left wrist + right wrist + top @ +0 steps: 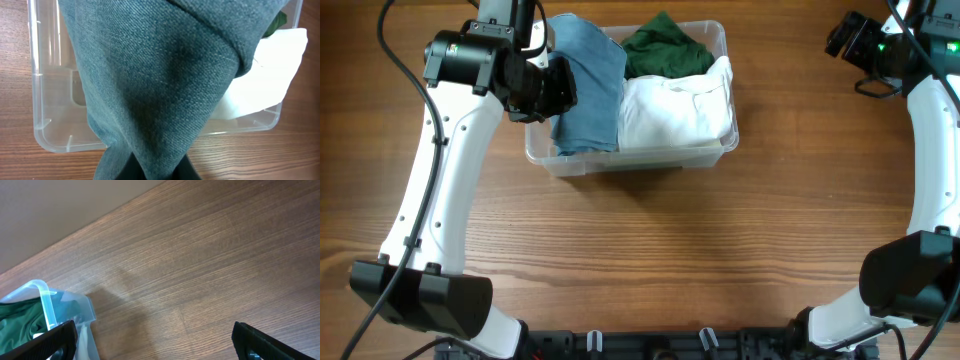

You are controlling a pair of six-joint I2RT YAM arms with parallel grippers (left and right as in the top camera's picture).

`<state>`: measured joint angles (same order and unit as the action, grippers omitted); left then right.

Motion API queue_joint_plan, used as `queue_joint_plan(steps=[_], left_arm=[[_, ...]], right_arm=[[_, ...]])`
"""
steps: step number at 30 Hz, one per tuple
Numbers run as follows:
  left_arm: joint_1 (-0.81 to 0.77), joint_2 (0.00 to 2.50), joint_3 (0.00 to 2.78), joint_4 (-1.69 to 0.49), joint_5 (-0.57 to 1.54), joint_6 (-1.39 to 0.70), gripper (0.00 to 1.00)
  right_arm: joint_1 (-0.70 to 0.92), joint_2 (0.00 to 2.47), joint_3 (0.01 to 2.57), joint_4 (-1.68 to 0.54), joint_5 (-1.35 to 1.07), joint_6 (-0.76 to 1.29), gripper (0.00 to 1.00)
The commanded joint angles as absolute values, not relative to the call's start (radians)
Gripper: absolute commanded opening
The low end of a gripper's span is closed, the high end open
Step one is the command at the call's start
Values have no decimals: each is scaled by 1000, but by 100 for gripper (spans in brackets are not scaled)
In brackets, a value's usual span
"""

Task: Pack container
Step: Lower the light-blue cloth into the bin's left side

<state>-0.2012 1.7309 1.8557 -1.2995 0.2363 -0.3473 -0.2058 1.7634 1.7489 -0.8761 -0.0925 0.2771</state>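
Container (715, 150) sits at the far middle of the table (650, 250), long axis running left to right before us. Our left gripper (560, 90) pinches blue denim cloth (590, 85) over its left end; our right gripper (154, 328) gapes wide, well apart.

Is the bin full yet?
Partly: green cloth and white cloth lie in the bin; denim hangs over the bare part.

Bright, even light — soft shadows, little glare

One container (642, 160), one blue cloth (590, 90), one green cloth (665, 50), one white cloth (675, 112)
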Motion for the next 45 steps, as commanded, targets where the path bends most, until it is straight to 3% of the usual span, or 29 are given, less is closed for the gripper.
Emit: queue_joint_plan(steps=[1, 24, 45], left_arm=[[-198, 1709, 1880, -1275, 226, -318, 4], [-191, 1591, 1880, -1255, 169, -321, 4], [-197, 1637, 1880, -1269, 93, -321, 4]], right_arm=[[-205, 1777, 1744, -876, -86, 291, 100], [-205, 1777, 1744, -876, -85, 291, 100], [-205, 1777, 1744, -876, -85, 291, 100]])
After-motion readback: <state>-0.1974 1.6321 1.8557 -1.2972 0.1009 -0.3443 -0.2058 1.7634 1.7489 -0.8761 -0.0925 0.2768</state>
